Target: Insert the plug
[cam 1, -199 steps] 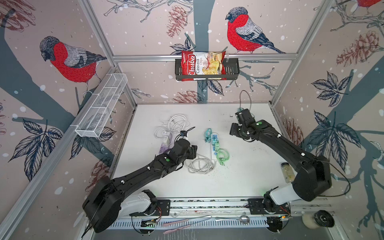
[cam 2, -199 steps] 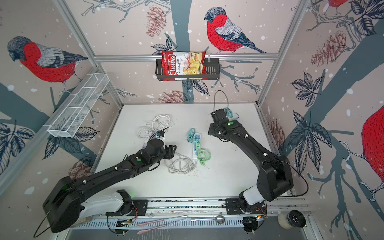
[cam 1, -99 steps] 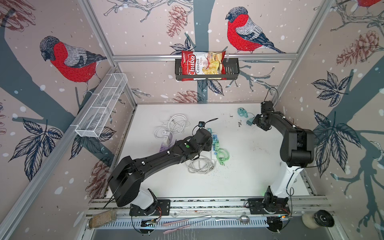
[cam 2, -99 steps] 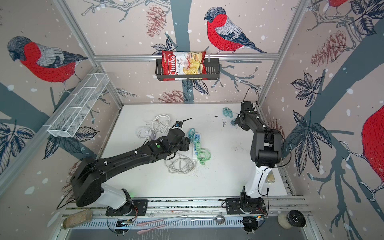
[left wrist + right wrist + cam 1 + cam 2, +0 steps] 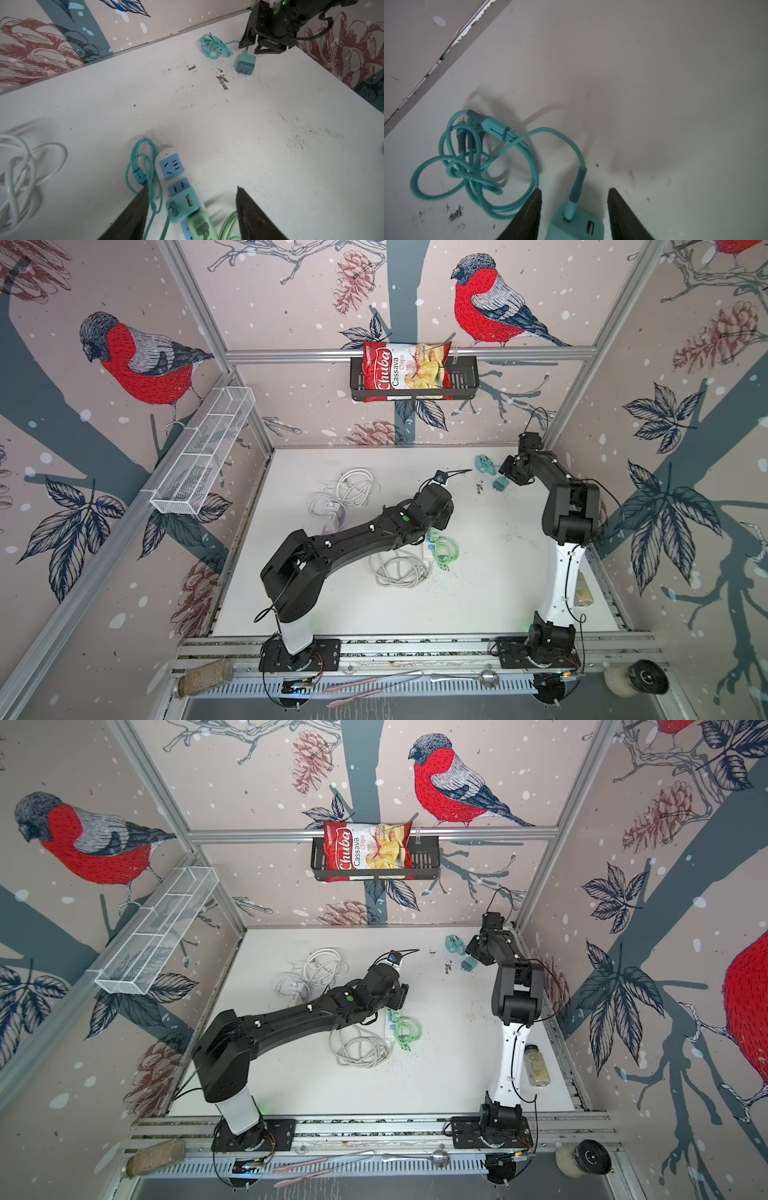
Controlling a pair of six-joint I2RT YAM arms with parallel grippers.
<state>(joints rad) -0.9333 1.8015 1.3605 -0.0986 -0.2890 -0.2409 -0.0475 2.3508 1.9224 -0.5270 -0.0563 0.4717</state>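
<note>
The teal plug [image 5: 576, 226] lies flat on the white table at the far right, prongs pointing at the table's middle [image 5: 246, 64], its cable running to a teal coil [image 5: 475, 158]. My right gripper [image 5: 575, 189] is open and straddles the plug's cable end, with a gap on each side; both top views show this [image 5: 505, 480] [image 5: 473, 959]. The white power strip [image 5: 171, 166] with blue sockets lies mid-table, one teal and one green adapter plugged in. My left gripper [image 5: 192, 186] hangs open over the strip, holding nothing, and the left arm hides most of the strip from above [image 5: 432, 537].
A green cable [image 5: 445, 549] and a white cord [image 5: 399, 570] lie beside the strip; more white cables [image 5: 353, 489] lie at the back left. The back wall and corner post stand close behind the right gripper. A jar [image 5: 537, 1065] lies along the right edge.
My right arm has swung from mid-table to the far right corner, and its jaws have narrowed round the plug. My left arm has reached forward over the power strip.
</note>
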